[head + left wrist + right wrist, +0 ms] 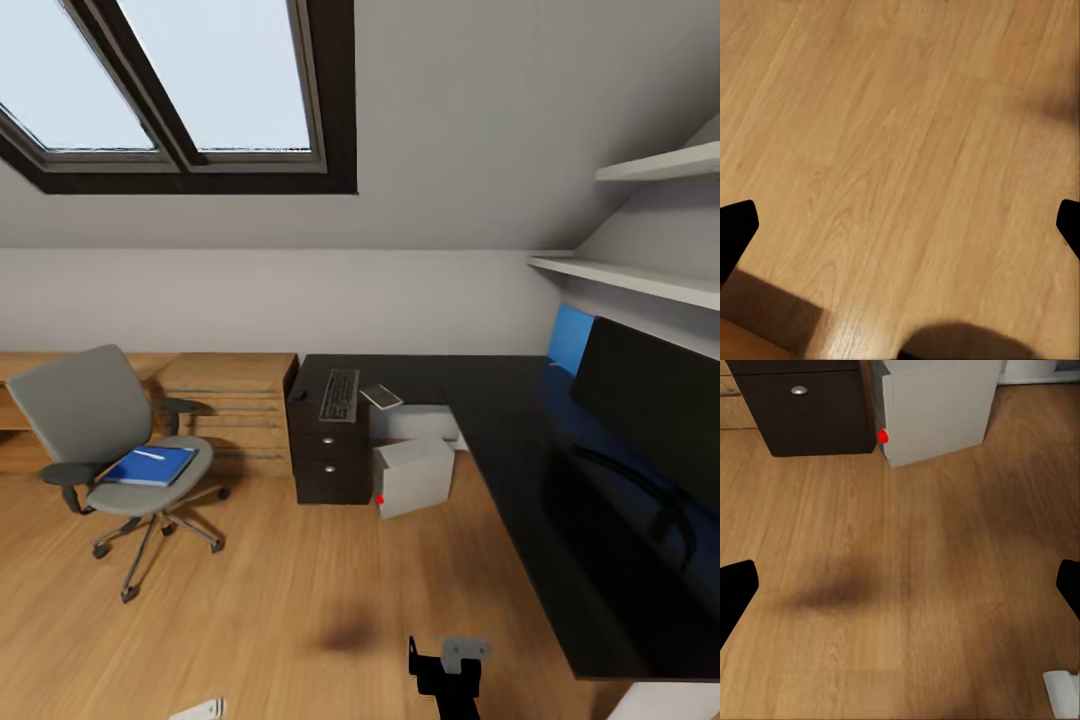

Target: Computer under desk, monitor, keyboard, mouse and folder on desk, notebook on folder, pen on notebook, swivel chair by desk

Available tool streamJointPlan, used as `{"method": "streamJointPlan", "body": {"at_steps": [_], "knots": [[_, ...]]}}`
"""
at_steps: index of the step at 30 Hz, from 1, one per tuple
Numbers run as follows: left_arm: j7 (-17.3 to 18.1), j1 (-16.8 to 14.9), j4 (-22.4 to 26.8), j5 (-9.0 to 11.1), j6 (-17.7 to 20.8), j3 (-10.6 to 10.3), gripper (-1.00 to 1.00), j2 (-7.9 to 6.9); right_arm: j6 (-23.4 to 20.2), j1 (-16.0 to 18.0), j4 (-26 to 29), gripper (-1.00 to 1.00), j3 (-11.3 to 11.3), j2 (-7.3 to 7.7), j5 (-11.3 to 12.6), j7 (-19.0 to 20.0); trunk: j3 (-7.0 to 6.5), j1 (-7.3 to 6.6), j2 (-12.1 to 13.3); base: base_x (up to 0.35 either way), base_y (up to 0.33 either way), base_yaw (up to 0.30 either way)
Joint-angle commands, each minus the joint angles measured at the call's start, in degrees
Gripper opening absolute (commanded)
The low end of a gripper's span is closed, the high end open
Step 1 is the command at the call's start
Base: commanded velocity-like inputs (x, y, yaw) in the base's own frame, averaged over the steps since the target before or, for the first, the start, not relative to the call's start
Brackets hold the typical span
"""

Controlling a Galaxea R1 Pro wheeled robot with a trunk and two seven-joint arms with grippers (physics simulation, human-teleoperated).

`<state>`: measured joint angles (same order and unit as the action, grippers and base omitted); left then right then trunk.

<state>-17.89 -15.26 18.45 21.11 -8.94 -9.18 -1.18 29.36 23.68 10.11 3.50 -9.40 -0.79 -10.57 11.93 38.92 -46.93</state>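
Facing the bedroom's L-shaped desk (500, 420), the robot stood well back on the wooden floor (280, 600) — both grippers hung over bare boards, far from every task item. The left gripper (900, 225) and the right gripper (900, 585) each showed two dark fingertips spread wide apart at the picture edges, nothing between them. The swivel chair (95, 420) stood well apart from the desk, beside a light wooden dresser (230, 410); the folder (152, 466) lay on its seat with the pen (150, 455) on top. The keyboard (340, 394) and the notebook (381, 396) rested on the desk's far wing above the dark drawer unit (328, 460). The computer (415, 476) stood on the floor just beside that unit, tilted askew — its red button (883, 436) visible from the right wrist. The monitor (650, 390) sat on the near wing. No writing could be read.
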Motion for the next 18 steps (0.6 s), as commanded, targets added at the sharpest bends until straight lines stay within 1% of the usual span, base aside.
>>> {"method": "streamJointPlan", "body": {"at_steps": [1,6,18], "knots": [[-0.3,0.0,0.0,0.5,-0.2,-0.5,1.00,-0.05,0.1,0.1,-0.1,1.00,0.4,0.00,-0.1,-0.5,0.10,0.04,-0.1,0.325,0.000,-0.062],[-0.3,0.0,0.0,0.5,-0.2,-0.5,1.00,-0.03,0.1,0.1,0.0,1.00,0.4,0.06,-0.2,-0.5,0.12,0.04,-0.1,0.325,0.051,-0.013],[-0.3,0.0,-0.1,0.5,-0.1,-0.6,1.00,-0.03,0.1,0.1,0.0,1.00,0.3,0.32,-0.4,-0.5,0.12,0.04,-0.1,0.325,0.142,0.000]]}}
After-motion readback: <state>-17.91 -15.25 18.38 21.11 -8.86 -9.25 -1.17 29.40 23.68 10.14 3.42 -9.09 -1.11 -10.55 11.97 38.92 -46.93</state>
